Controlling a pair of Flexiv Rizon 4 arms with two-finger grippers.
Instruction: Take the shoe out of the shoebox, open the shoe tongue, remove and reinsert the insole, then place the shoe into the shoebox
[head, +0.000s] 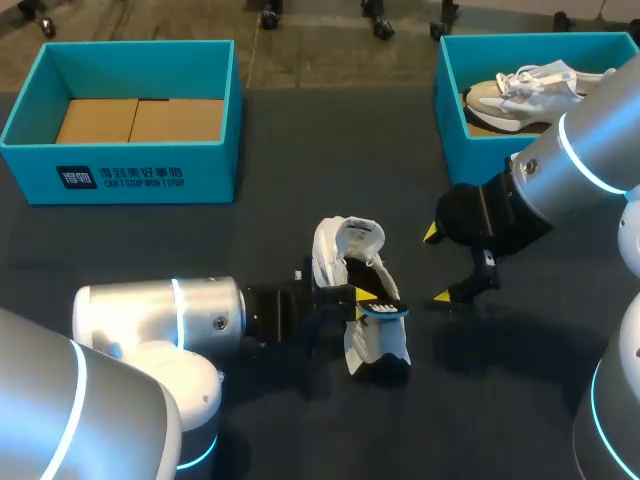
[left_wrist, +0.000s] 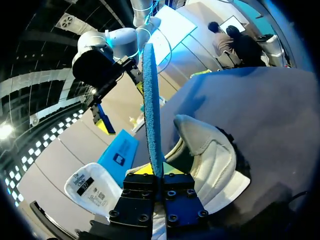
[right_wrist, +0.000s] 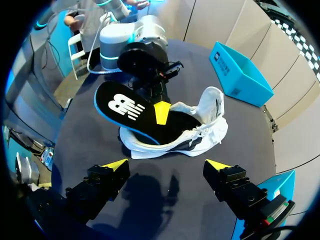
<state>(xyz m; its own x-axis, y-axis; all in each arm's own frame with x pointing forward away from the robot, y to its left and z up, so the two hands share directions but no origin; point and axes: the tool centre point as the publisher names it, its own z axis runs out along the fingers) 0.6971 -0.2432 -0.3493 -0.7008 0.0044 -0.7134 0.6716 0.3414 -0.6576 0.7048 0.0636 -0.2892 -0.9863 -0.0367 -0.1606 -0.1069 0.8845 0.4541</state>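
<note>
Insole (right_wrist: 125, 107) pinched by left gripper (head: 355, 297), partly out of shoe (right_wrist: 205, 125). Right gripper (right_wrist: 165, 167) spread wide, empty (shoe unbraced): shoe could be dragged, insole buckled.

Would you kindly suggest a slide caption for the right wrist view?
Left gripper pinches the black, blue-edged insole partly over the white lace-up sneaker; right gripper hovers open nearby.

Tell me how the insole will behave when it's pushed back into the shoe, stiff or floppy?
Probably fairly stiff: the insole stands straight out from the left pincer, gripped at one edge, without drooping. Likely light, since it looks thin edge-on. It could flex if it catches inside the shoe.
</note>
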